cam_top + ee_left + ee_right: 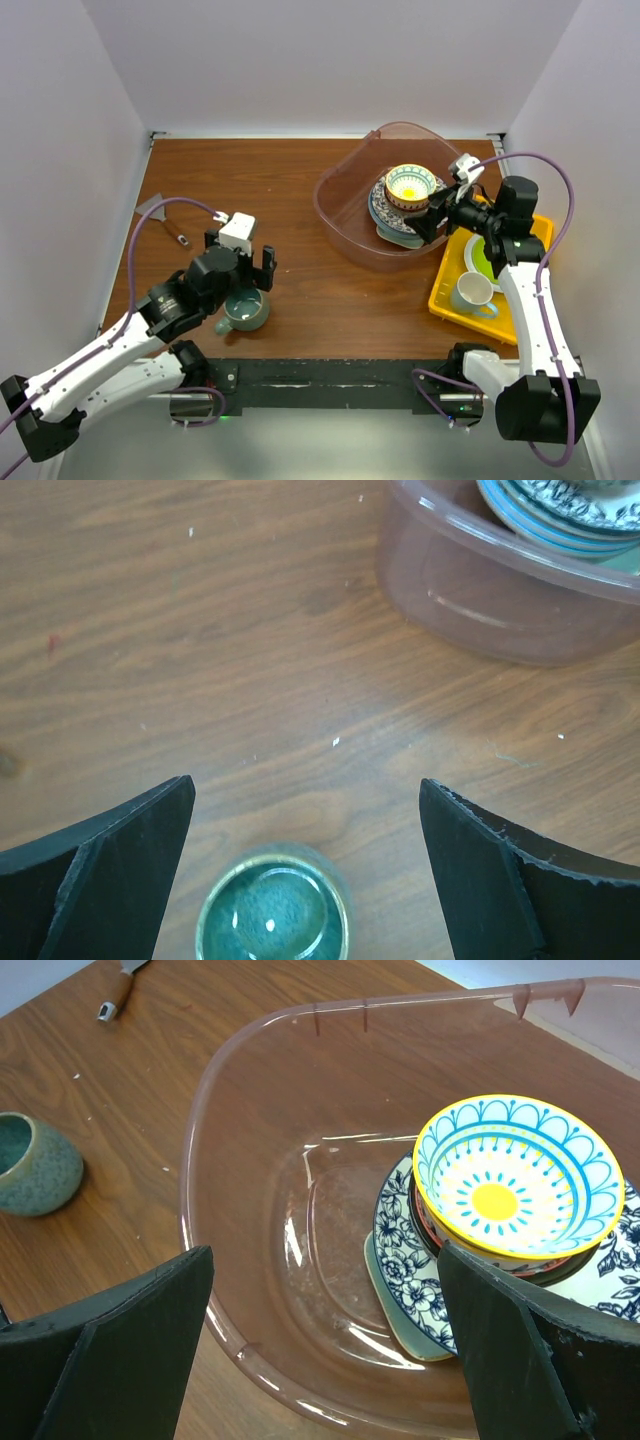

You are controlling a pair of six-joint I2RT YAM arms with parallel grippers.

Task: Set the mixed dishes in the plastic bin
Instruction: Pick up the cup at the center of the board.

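1. Nearest the arm bases, the grey-teal mug (pixel 243 310) stands upright on the desk (pixel 300 180), outside the bin and well apart from it.
2. The left end effector (pixel 306 781) hangs directly over that mug with its fingers spread wide and nothing between them. In the left wrist view the mug's glazed inside sits low in the gap, closer to the left finger, and neither finger touches it.
3. To the right, a flat yellow tray (pixel 445 290) carries a white mug (pixel 472 295) and a lime-green plate (pixel 483 262).
4. Farther in, the right end effector (pixel 325 1250) hovers above the plastic bin (pixel 250 1160), fingers wide apart and empty.
5. Inside the bin, against its right side, the dishes are stacked. The yellow-teal bowl (pixel 515 1175) sits on top, above blue-patterned plates (pixel 405 1260), and a mint dish (pixel 395 1320) shows at the bottom edge of the stack. The stack lies just ahead of the right-hand finger.
6. Farthest left, a small brown-handled tool (pixel 175 232) lies on the desk.
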